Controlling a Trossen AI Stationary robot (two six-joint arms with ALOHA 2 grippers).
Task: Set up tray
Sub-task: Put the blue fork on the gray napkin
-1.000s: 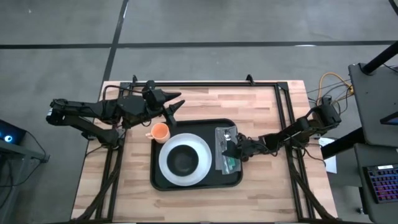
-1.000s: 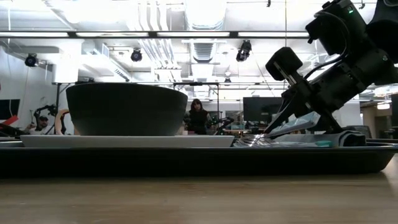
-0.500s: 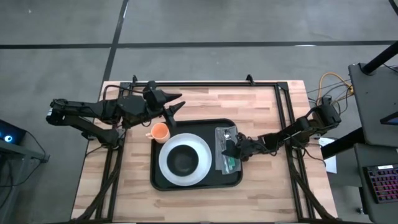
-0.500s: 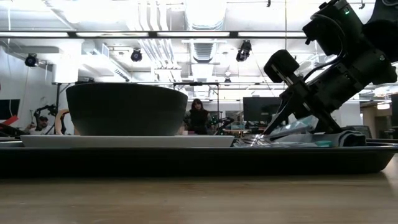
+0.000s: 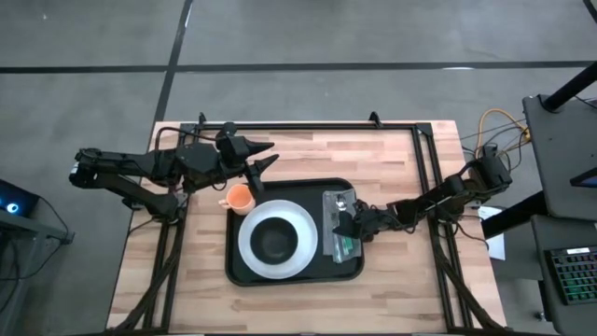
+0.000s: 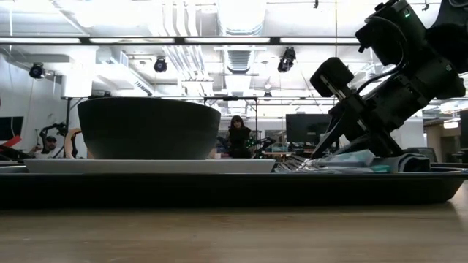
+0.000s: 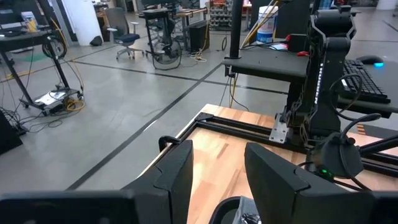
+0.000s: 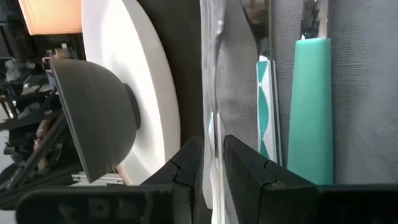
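Note:
The black tray (image 5: pixel 280 276) lies mid-table and carries a white plate (image 5: pixel 300 224) with a dark bowl (image 5: pixel 275 240) on it. On the tray's right part lies a grey napkin (image 8: pixel 367 93) with a green-handled utensil (image 8: pixel 311 106), a teal-patterned one (image 8: pixel 264 106) and a silver one (image 8: pixel 214 93) on top. My right gripper (image 8: pixel 214 171) is low over the napkin, its fingers slightly apart on either side of the silver utensil. My left gripper (image 7: pixel 217 168) hangs open and empty above the table's far left. My right gripper comes slanting down from the table's right, its fingers (image 8: pixel 186 168) lying along the silver utensil's middle. The utensil lies flat on the napkin. Whether the fingers touch it, I cannot tell.
An orange cup (image 5: pixel 240 197) stands at the tray's far left corner, close under my left gripper (image 5: pixel 264 157). Black frame rails (image 5: pixel 308 126) run along the table's far edge and sides. Bare wood lies left, right and near of the tray.
In the low view the silver utensil, which slanted up under my right gripper, has sunk and now lies flat on the napkin. Both arms have kept their places.

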